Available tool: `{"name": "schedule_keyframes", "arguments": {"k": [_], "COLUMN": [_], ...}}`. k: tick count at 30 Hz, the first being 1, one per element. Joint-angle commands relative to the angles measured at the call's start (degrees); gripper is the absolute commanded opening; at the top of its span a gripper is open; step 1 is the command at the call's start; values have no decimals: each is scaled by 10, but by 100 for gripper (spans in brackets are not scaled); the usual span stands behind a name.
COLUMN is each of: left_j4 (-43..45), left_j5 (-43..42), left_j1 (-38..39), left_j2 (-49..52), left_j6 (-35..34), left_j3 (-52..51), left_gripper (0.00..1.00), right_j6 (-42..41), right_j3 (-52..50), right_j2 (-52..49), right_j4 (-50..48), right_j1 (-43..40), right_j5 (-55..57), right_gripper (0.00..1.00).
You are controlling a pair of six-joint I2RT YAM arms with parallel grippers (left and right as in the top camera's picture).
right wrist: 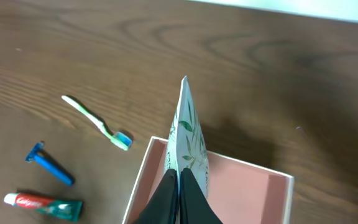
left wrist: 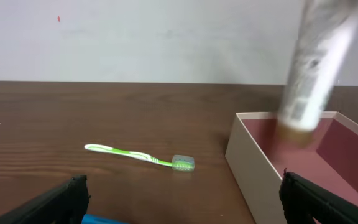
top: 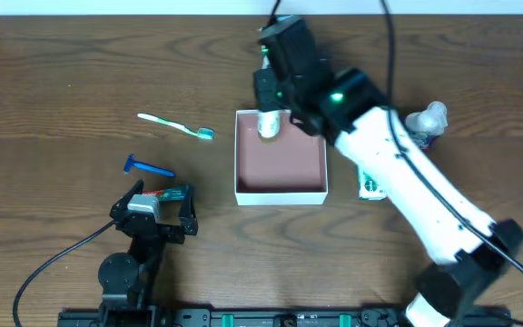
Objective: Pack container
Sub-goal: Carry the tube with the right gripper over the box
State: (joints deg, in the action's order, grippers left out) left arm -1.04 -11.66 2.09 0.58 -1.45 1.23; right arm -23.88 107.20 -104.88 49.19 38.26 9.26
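Note:
The container (top: 280, 193) is a shallow white-walled box with a reddish-pink floor at the table's middle. It also shows in the left wrist view (left wrist: 253, 162) and the right wrist view (right wrist: 247, 193). My right gripper (top: 272, 107) (right wrist: 179, 193) is shut on a white tube with a leaf print (top: 269, 123) (left wrist: 312, 68) (right wrist: 188, 134). It holds the tube upright over the container's far left corner, the tube's lower end well above the floor. My left gripper (top: 157, 211) (left wrist: 182, 193) is open and empty at the front left.
A green toothbrush (top: 175, 125) (left wrist: 138, 155) (right wrist: 98, 121), a blue razor (top: 148, 167) (right wrist: 50, 167) and a toothpaste tube (top: 172, 193) (right wrist: 42, 205) lie left of the container. A clear wrapped item (top: 428, 123) and a green-white packet (top: 370, 186) lie to its right.

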Motion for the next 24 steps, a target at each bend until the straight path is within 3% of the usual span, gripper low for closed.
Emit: {"name": "schedule_keyframes", "arguments": {"k": [1,24], "left_j4": [-19,-19], "left_j5": [-10,-10], "left_j1": [2,2], "left_j2": [-3,-3], "left_j6": [2,2], "left_j3": [-10,-10], "left_gripper": [98,98], "right_j6": [-25,-66], "right_j3": [10,9], "right_j2": [-15,-97], "right_j4": [-21,-53], "right_j1": [13,45], "right_j5": [26,54], "right_gripper": [1,1]}}
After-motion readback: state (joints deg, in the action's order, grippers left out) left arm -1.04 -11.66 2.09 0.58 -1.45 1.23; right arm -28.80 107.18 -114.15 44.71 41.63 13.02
